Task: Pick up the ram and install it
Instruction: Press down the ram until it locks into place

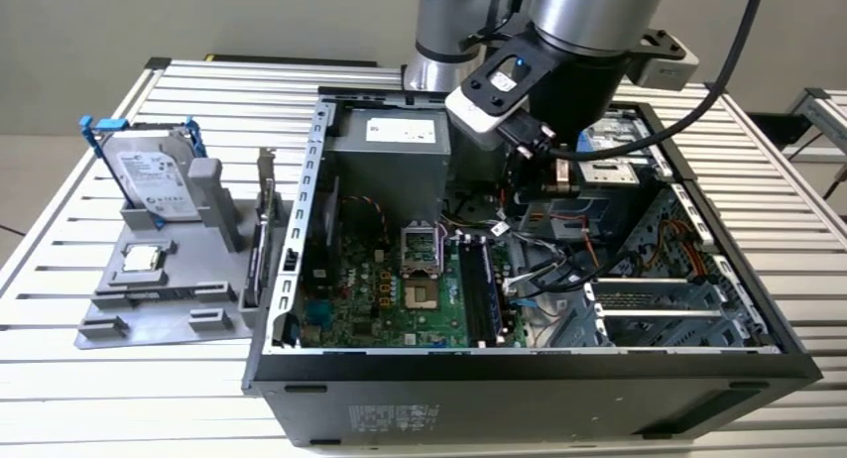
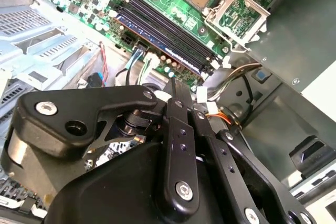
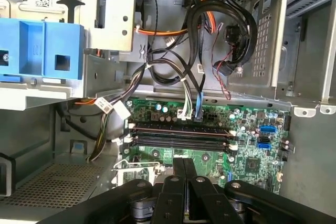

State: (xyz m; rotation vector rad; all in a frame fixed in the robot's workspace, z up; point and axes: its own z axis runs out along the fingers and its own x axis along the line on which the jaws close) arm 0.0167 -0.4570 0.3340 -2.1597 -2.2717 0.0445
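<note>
Evidently seated work: the ram (image 2: 157, 38) appears in the second wrist view as a dark bluish strip lying along one of the black memory slots (image 3: 181, 140) on the green motherboard (image 1: 384, 299). It sits level with its neighbours rather than tilted, which suggests it is pressed home, though whether the end latches have closed cannot be told. The gripper (image 1: 543, 192) hangs inside the open computer case (image 1: 530, 379), above the cable bundle and apart from the slots. Its fingers (image 3: 178, 182) are drawn together in both wrist views, with only a hairline between them and nothing held. In the first wrist view the fingers point straight along the line toward the slots, consistent with a tool that addresses the stick from directly overhead. The processor socket (image 1: 416, 245) stands open just beside the slots. Outside the case, toward the exterior view's left, a grey holder (image 1: 159, 309) on the slatted tabletop (image 1: 79, 399) keeps the hard drive (image 1: 150, 175) upright in its blue frame and the square processor chip (image 1: 143, 260) flat, each presented for an easy grasp.
</note>
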